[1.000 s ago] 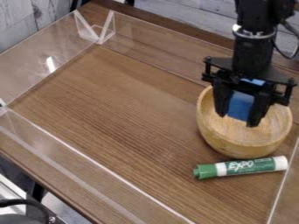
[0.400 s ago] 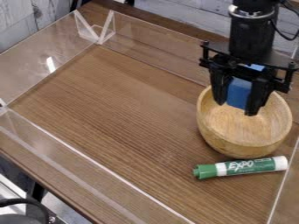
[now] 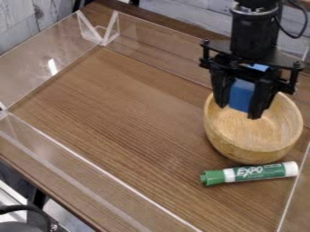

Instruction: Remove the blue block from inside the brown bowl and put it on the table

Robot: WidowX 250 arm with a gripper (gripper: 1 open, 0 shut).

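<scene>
Slightly up and toward the bowl's far side, your gripper [image 3: 246,91] has shifted since the earlier frame, and the blue block [image 3: 244,93] has come along with it. You have its fingers closed on the block, one on either side, probably so it stays put during the lift. It shows over the far part of the brown bowl [image 3: 252,143], seemingly raised so that it can clear the rim before you bring it over the table [image 3: 133,118].
</scene>
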